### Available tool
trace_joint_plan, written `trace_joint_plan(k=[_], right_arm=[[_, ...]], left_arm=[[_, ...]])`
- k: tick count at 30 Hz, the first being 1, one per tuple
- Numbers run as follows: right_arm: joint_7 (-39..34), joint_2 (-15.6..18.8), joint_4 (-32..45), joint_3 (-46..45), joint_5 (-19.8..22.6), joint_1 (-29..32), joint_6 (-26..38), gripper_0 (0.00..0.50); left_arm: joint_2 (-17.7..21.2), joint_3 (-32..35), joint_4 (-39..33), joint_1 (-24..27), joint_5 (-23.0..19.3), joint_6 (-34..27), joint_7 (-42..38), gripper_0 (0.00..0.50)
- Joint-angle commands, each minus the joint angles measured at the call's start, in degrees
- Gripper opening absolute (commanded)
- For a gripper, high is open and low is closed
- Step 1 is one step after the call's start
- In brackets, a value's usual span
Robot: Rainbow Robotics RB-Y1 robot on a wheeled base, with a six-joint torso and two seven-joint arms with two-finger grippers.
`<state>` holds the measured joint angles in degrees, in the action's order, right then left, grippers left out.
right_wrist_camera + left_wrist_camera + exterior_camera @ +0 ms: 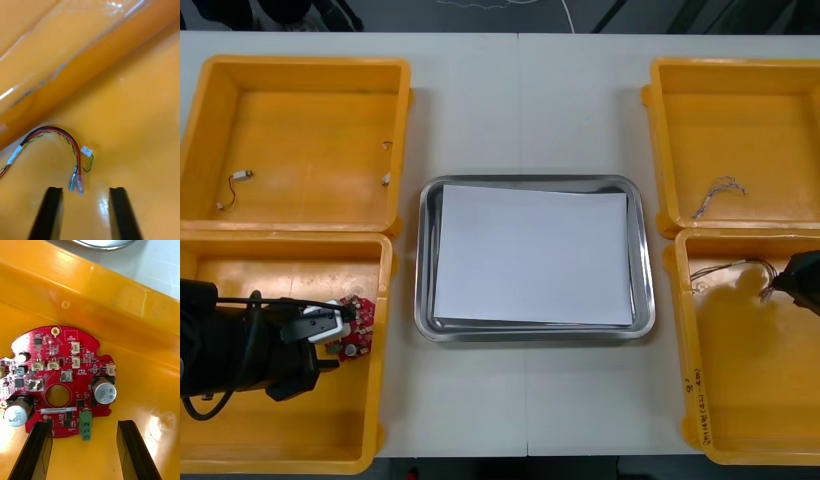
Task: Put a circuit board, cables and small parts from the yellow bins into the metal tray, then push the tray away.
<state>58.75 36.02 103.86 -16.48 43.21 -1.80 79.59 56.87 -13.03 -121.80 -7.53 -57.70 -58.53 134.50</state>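
Left gripper (85, 424), fingers apart, faces the round red circuit board (63, 367) just ahead; right gripper (85, 189), likewise apart, the red and yellow cable (56, 131)

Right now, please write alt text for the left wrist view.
Open left end effector poised at the edge of a round red circuit board lying in a yellow plastic bin; its green connector sits between the fingertips.
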Motion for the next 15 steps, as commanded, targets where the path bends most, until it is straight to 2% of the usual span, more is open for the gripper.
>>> trace_joint_plan(k=[1,11,15], right_arm=[[0.6,-0.7,1.9,0.2,0.3,-1.3,-0.7,0.500],[0.7,-0.8,1.9,0.3,0.4,-1.6,-0.7,0.500],[0.7,-2.0,0.6,1.4,-0.3,-1.9,-0.7,0.500]], left_arm=[[2.2,-1.4,-0.1,-1.6,0.8,1.2,2.8,0.500],[2.1,-1.8,0.0,-1.4,1.6,1.4,2.3,0.500],[2.1,-2.6,1.0,-0.6,1.9,1.3,2.1,0.500]])
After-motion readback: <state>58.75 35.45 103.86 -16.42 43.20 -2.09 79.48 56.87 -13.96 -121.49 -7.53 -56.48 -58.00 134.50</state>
